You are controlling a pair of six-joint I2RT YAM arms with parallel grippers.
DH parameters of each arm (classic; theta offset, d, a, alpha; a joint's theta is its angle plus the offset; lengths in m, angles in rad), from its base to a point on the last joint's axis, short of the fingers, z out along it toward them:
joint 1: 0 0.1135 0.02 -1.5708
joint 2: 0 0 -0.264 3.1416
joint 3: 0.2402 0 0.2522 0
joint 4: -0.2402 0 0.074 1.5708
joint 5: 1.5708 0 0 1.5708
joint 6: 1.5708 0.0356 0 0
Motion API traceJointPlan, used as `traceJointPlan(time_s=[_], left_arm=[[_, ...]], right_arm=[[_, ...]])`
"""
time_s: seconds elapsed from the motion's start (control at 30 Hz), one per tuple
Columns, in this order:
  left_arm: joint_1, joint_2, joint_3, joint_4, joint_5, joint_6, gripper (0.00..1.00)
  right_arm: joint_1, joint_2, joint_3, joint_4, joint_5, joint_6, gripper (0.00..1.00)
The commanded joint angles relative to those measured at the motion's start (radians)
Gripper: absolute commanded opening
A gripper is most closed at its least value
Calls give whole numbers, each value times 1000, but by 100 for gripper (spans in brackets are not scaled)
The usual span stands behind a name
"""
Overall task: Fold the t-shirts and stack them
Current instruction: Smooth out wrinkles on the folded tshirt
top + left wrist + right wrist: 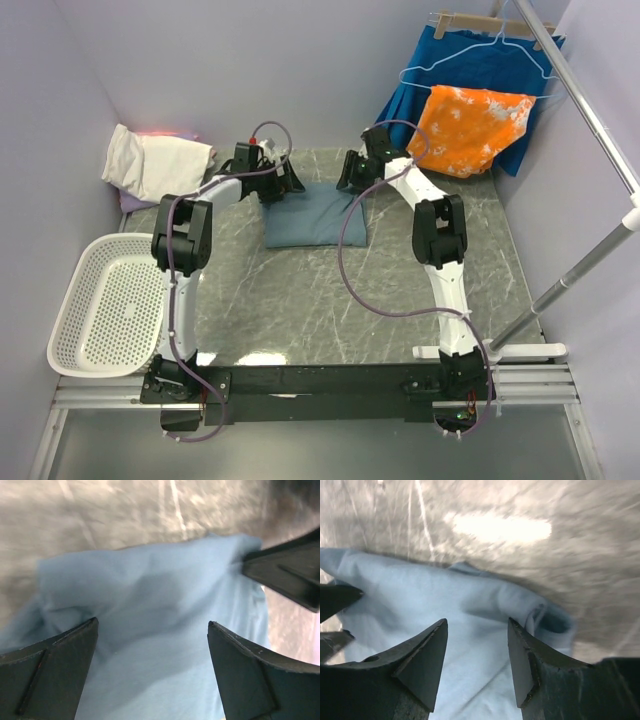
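The dusty blue-grey t-shirt [315, 218] lies folded into a small rectangle at the back middle of the table. My left gripper [283, 185] is open just above its far left corner; the left wrist view shows blue cloth [150, 630] between the spread fingers. My right gripper [350, 180] is open above the far right corner, the cloth [475, 630] with a rolled sleeve edge beneath it. Neither holds anything. The cream-white folded t-shirt [160, 165] lies at the back left on a lavender one [130, 202] that barely shows.
A white perforated basket [105, 305] sits at the left edge. An orange-and-white blotched cloth [470, 125] and a royal-blue garment [450, 60] hang at the back right. A metal rail [590, 120] and its slanted pole [570, 280] run along the right side.
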Motion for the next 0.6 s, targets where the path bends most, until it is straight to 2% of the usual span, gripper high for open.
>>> traceJointPlan(time_s=[0.0, 0.13, 0.23, 0.43, 0.57], left_arm=[[24, -24, -56, -15, -171, 63, 98], [24, -135, -138, 29, -272, 51, 99], [24, -190, -169, 26, -293, 40, 99], [5, -300, -235, 80, -198, 6, 99], [-21, -324, -250, 89, -113, -11, 99]], right_arm=[[-37, -103, -102, 52, 86, -25, 59], [-42, -251, -257, 175, 115, -63, 61], [-40, -345, -331, 190, 98, -80, 61], [27, -469, -445, 216, 60, -85, 61], [70, -439, -431, 207, -5, -66, 61]])
